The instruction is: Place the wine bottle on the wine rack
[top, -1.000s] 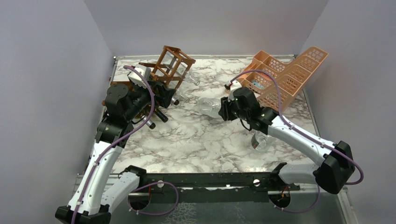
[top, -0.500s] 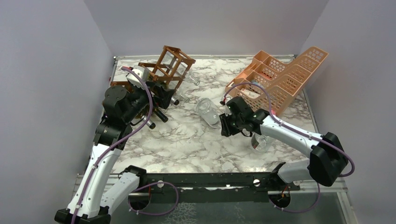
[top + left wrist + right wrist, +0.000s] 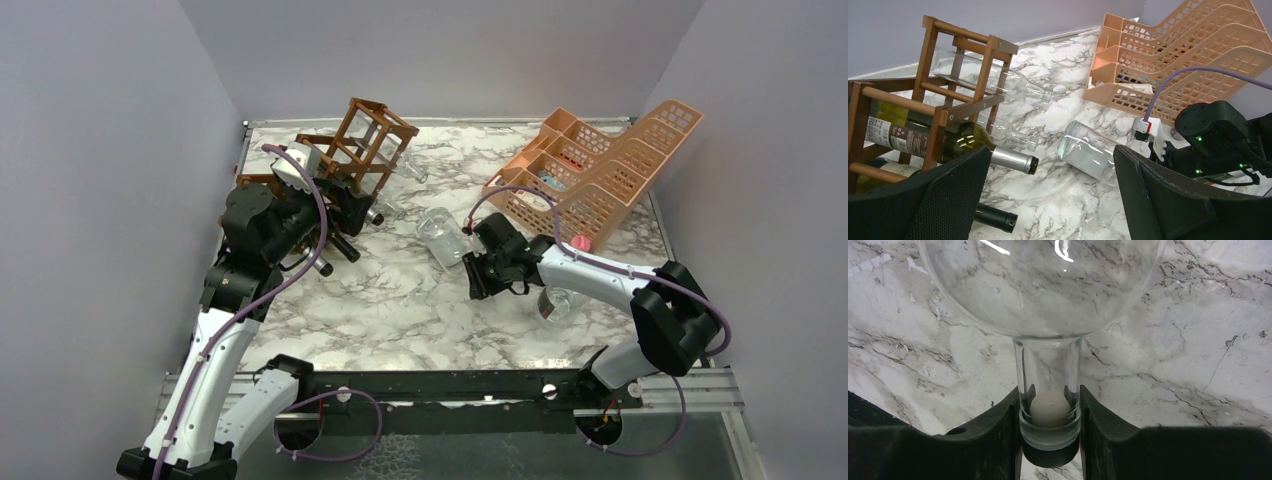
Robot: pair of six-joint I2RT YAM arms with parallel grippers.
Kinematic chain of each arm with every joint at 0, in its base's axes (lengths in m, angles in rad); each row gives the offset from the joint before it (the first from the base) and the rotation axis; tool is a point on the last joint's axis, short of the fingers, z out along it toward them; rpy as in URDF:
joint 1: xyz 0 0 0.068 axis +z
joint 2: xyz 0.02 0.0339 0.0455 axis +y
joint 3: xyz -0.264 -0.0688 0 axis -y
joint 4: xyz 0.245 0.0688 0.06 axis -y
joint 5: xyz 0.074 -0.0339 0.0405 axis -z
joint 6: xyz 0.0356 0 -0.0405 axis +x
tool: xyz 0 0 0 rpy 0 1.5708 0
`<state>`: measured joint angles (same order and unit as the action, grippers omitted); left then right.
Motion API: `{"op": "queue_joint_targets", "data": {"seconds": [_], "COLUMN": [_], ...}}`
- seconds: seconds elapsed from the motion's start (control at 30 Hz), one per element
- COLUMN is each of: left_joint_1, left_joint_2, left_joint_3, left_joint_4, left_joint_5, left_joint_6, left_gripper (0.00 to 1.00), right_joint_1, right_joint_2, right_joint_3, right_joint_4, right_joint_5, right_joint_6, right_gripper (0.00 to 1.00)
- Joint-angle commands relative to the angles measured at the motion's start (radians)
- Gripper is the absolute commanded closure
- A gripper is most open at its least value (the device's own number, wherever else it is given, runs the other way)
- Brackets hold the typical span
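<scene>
The brown wooden wine rack stands tilted at the far left; it also shows in the left wrist view, with several bottles in it. A clear, empty wine bottle lies in mid-table, base toward the rack, also seen in the left wrist view. My right gripper is shut on its neck, near the mouth, with a pad on each side. My left gripper is open and empty, just in front of the rack.
A green bottle with a silver cap and a dark bottle stick out of the rack's lower cells. A peach-orange basket rack stands at the far right. A clear glass sits by my right forearm.
My right gripper has swung toward the near side, still holding the clear bottle's neck; the bottle has turned and shifted slightly nearer. The left arm has hardly moved.
</scene>
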<state>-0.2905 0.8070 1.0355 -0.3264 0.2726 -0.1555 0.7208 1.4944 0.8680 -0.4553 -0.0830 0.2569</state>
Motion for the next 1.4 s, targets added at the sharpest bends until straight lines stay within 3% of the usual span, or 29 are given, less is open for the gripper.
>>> {"op": "queue_joint_targets", "data": {"seconds": [0.0, 0.4, 0.8, 1.17, 1.37], "left_joint_1": [-0.004, -0.004, -0.004, -0.004, -0.004], "left_joint_2": [-0.007, -0.009, -0.006, 0.0, -0.002], "left_joint_3": [0.017, 0.014, 0.012, 0.019, 0.018], "left_joint_4": [0.001, -0.002, -0.005, -0.004, -0.004], "left_joint_5": [-0.016, -0.023, -0.032, -0.037, -0.039], "left_joint_6": [0.013, 0.02, 0.028, 0.033, 0.034], "left_gripper": [0.01, 0.01, 0.01, 0.01, 0.01], "right_joint_1": [0.003, 0.003, 0.009, 0.019, 0.02], "right_joint_2": [0.011, 0.091, 0.097, 0.125, 0.129], "right_joint_3": [0.008, 0.05, -0.062, -0.102, -0.117], "right_joint_4": [0.094, 0.144, 0.339, 0.374, 0.379], "right_joint_5": [0.009, 0.013, 0.035, 0.083, 0.115], "right_joint_6": [0.005, -0.001, 0.023, 0.047, 0.069], "right_gripper": [0.6, 0.46, 0.45, 0.43, 0.51]}}
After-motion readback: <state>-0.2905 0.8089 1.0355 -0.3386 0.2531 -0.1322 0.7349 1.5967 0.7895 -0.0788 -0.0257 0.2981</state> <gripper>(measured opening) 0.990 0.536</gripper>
